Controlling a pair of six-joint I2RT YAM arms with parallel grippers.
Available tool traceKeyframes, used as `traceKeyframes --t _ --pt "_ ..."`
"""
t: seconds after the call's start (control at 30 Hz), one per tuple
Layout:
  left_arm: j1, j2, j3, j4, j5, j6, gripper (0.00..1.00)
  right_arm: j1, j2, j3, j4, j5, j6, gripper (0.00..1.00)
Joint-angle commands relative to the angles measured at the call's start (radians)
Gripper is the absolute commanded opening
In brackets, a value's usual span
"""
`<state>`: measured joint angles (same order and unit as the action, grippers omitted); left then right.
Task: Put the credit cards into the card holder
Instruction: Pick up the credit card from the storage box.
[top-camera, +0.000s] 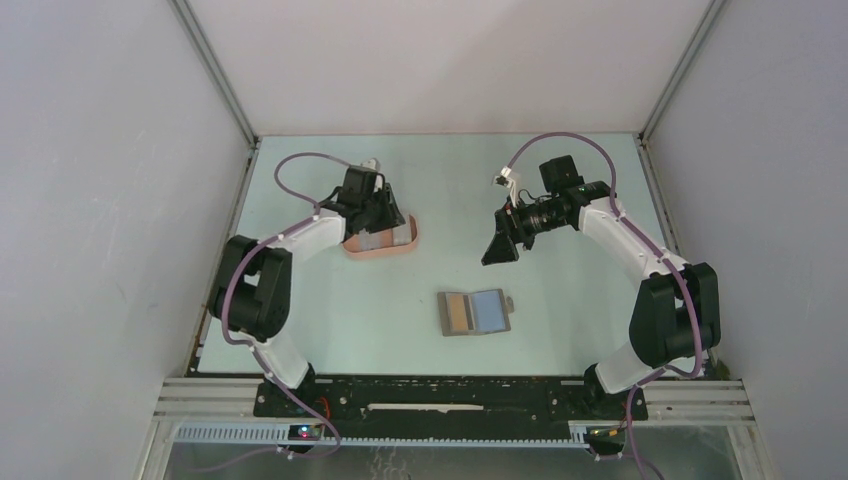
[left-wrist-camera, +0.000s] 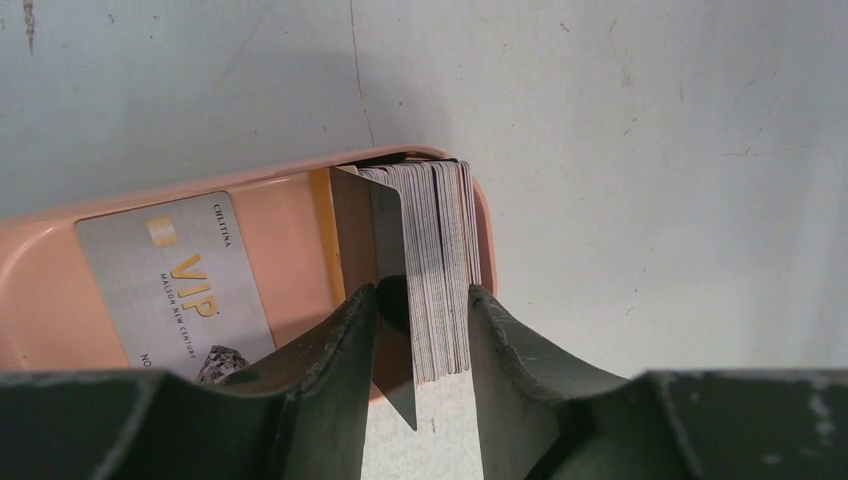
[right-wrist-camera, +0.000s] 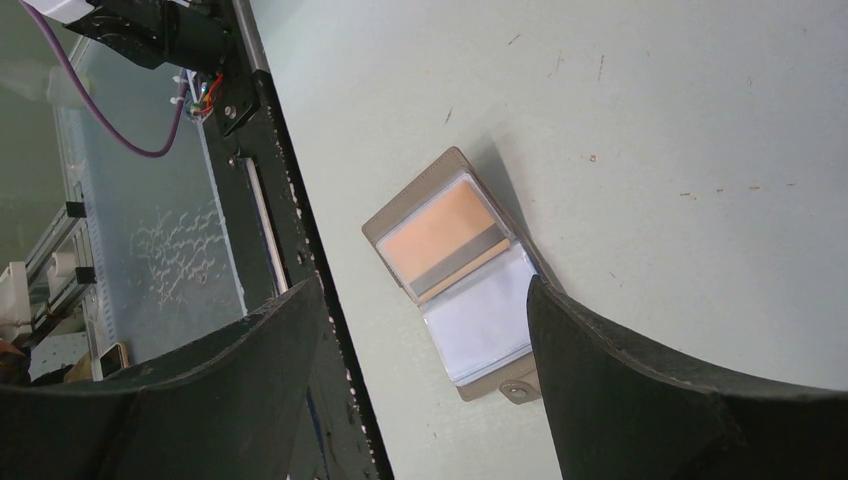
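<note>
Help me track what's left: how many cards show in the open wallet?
2: an orange card with a grey stripe in one sleeve of the grey wallet, a pale blue card in the sleeve beside it. Others may be hidden behind them.

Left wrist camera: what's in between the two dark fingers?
A stack of cards standing on edge at the end of the pink card holder, with one dark card leaning beside it. That shows in the left wrist view.

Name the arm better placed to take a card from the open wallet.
Right, likely. Its open hand hangs nearest the wallet; the left hand is busy around a card stack in the pink holder.
</note>
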<state>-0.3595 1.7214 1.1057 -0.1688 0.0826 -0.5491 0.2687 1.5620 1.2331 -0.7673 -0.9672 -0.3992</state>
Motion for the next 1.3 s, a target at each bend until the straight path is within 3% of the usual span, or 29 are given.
traceKeyframes --t 0.0,0.3,0.43,0.63,0.97,1.27 --pt "-0.001 -0.063 0.019 0.024 0.020 0.008 0.42 -0.005 -0.017 0.039 -0.004 -0.018 -0.017 0.83" --pt "0.003 -0.058 0.014 0.025 0.028 0.009 0.27 -0.005 -0.016 0.039 -0.006 -0.018 -0.018 0.83" --pt "0.007 -0.050 0.011 0.027 0.033 0.013 0.27 -0.005 -0.018 0.039 -0.007 -0.016 -0.020 0.83" --pt "0.013 -0.059 0.011 0.026 0.044 0.027 0.33 -0.006 -0.019 0.039 -0.009 -0.016 -0.020 0.83" --pt "0.034 -0.145 -0.044 -0.004 -0.081 0.126 0.57 -0.008 -0.017 0.039 -0.010 -0.017 -0.023 0.83" --pt "0.045 -0.053 -0.043 0.076 0.056 0.084 0.77 -0.008 -0.014 0.039 -0.010 -0.013 -0.023 0.83"
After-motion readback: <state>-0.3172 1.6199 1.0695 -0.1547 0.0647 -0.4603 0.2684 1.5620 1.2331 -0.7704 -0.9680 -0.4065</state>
